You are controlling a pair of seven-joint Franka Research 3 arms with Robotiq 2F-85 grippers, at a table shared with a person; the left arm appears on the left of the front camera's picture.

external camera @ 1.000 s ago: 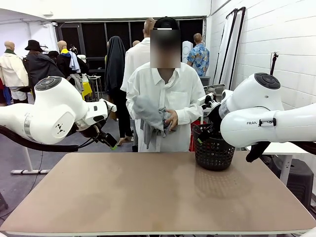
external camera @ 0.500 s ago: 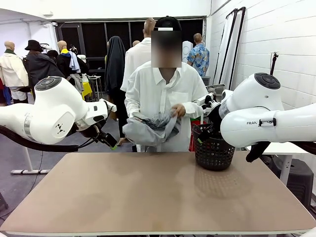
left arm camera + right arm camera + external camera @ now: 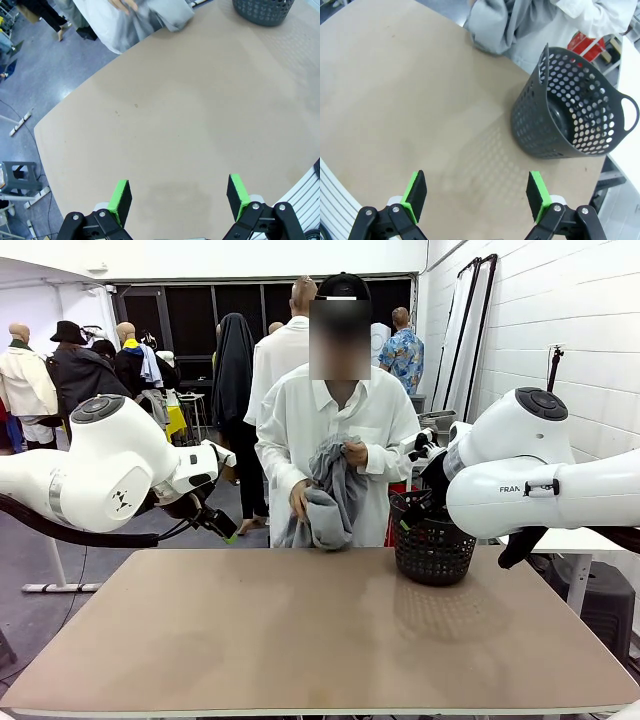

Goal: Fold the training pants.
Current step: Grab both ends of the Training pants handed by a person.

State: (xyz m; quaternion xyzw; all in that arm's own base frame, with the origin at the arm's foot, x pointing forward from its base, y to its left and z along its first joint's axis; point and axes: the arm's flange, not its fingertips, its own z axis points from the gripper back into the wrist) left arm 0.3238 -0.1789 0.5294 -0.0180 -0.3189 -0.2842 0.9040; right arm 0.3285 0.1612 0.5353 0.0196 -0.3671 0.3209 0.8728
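Front view: the person stands at the far edge of the table, bunching the soft grey training pants into a crumpled bundle against their shirt. A black perforated plastic basket sits by the far right edge.

Left wrist view: your left gripper hangs wide open over smooth tan board, green pads apart, empty.

Right wrist view: your right gripper is spread open too, gripping nothing, with the round basket just ahead.

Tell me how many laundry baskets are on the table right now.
1. The dark perforated basket stands on the table, at its far right side, beside the person holding the training pants. None seems hidden.
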